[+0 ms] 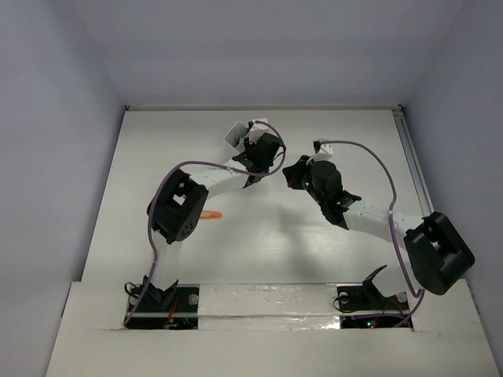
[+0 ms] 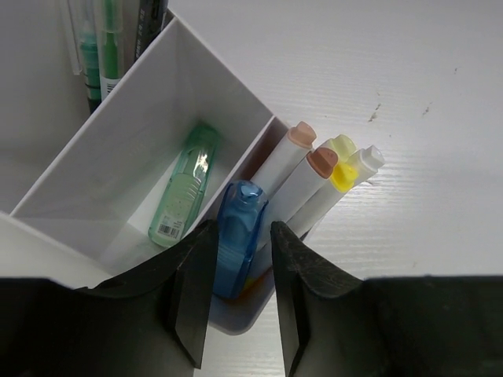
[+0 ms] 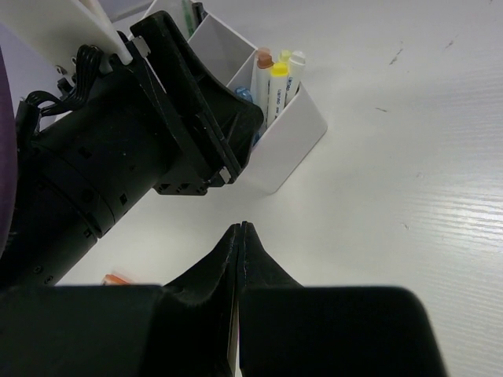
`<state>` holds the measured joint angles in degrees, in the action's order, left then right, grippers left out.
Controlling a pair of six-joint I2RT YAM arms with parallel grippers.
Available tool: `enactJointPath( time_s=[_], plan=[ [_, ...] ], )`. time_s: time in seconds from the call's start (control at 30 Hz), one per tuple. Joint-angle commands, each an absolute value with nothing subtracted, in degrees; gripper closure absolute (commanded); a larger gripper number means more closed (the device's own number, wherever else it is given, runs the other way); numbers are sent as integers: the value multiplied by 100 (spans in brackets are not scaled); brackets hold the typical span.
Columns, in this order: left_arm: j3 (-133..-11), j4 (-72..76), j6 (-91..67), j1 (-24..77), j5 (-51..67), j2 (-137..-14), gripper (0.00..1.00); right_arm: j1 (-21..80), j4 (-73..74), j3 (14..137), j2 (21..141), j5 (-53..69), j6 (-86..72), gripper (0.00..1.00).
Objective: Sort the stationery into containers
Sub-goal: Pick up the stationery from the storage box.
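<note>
Treat the blue piece, flanked by the left claw over the white box divider beside the highlighters (gripped or freed: cannot tell), as light, rigid, slick plastic; pinch the flat sides mid-body; right claw closed, empty

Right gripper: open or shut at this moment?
Shut. In the right wrist view the right gripper has its fingers pressed together tip to tip, with nothing between them.

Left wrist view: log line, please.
left gripper: around blue piece in white box | right gripper: shut, empty | orange piece: outside box
</note>
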<state>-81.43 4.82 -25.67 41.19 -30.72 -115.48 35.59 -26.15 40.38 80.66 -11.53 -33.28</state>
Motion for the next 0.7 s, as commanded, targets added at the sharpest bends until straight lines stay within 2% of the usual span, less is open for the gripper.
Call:
enactJointPath(
  time_s=[0.0, 0.07, 0.1, 0.27, 0.67],
  plan=[
    [-8341, 387, -2470, 4104, -3322, -11593, 69, 3542, -2944, 4008, 8060, -1134, -3384, 100],
    [-8341, 387, -2470, 4104, -3322, -11610, 75, 3542, -2953, 3999, 8042, -1134, -3384, 100],
    [-8341, 369, -2487, 4104, -3331, -11619, 83, 3542, -2953, 3990, 8025, -1151, -3384, 100],
    [-8262, 360, -2531, 4104, -3357, -11558, 98, 3542, -2953, 3981, 7989, -1134, -3384, 100],
    [-8164, 326, -2461, 4157, -3866, -11171, 100, 3542, -2997, 3990, 8033, -1037, -3410, 100]
  ],
)
